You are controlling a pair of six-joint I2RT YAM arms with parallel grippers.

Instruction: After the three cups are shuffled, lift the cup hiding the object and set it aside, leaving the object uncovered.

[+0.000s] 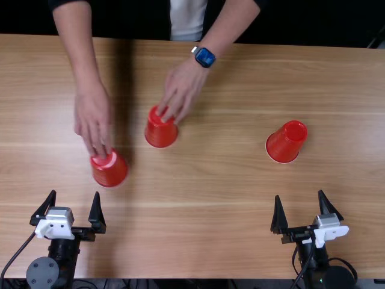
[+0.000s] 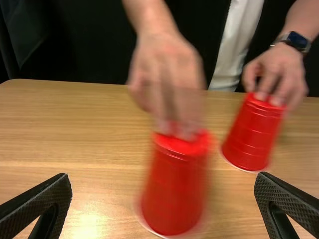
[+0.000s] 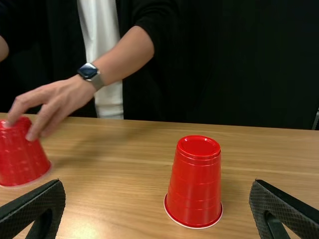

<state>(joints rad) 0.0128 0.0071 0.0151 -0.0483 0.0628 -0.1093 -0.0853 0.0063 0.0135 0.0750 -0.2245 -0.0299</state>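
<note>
Three red plastic cups are set mouth-down on the light brown wooden table (image 1: 240,198). Their bases are turned up, so each long axis is held upright or close to it. The middle cup (image 1: 161,127) is taken as the marker for everything else.

Its base is touched by the fingertips of a person's watch-wearing hand (image 1: 180,90), which is stretched in from the far edge, the smartwatch (image 1: 204,57) strapped at the wrist. In the left wrist view this cup (image 2: 254,132) seems to be leaned a little.

The left cup (image 1: 109,168) is placed just beside the middle cup, to its left and nearer the robot. Its base is covered by the fingertips of the second hand (image 1: 93,117). It is smeared in the left wrist view, so any lean cannot be judged.

The right cup (image 1: 287,142) is found well apart from the middle cup, to its right, and is seen standing straight in the right wrist view (image 3: 195,181).

The left gripper (image 1: 73,198) is parked nearer than the middle cup and to its left. Its fingers are spread wide and nothing is gripped. The right gripper (image 1: 299,197) is parked nearer than the middle cup and far to its right, likewise released.

The table's grain is run along its length. Behind the far edge, black sleeves and a white garment are set against a dark room.
</note>
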